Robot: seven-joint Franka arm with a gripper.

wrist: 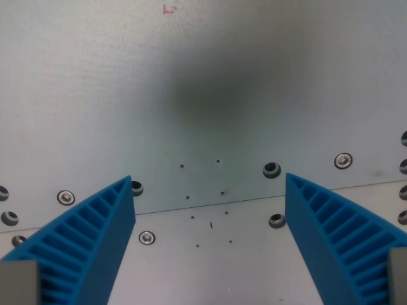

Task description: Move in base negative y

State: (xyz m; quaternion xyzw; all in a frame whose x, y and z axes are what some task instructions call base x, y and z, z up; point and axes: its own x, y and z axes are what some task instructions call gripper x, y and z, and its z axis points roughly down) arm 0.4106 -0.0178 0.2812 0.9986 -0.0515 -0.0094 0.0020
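My gripper point(210, 197) hung over the metal plate point(95, 95) with its two blue ribbed fingers point(89, 235) spread wide, one at each lower corner of the wrist view, and nothing lay between them. The task named no object to fetch; the thing to be moved was the gripper itself, sideways along the base's negative y, and it sat above the seam point(210, 204) where two plates met.

What could go wrong, as I judged it, was mostly a matter of height and direction. I could not tell from this one view how far my fingertips stood off the plate, so a slide made too low might drag them across a raised screw head point(343, 161) or catch the seam. I also could not tell which way in the picture negative y ran, so the view gave no check against a move along the wrong axis.

The surface was bare grey metal, dotted with small holes point(218, 161) and bolts, with a soft dark shadow point(222, 95) under me and a small red mark point(169, 9) near the top edge. No room beyond the plate showed.
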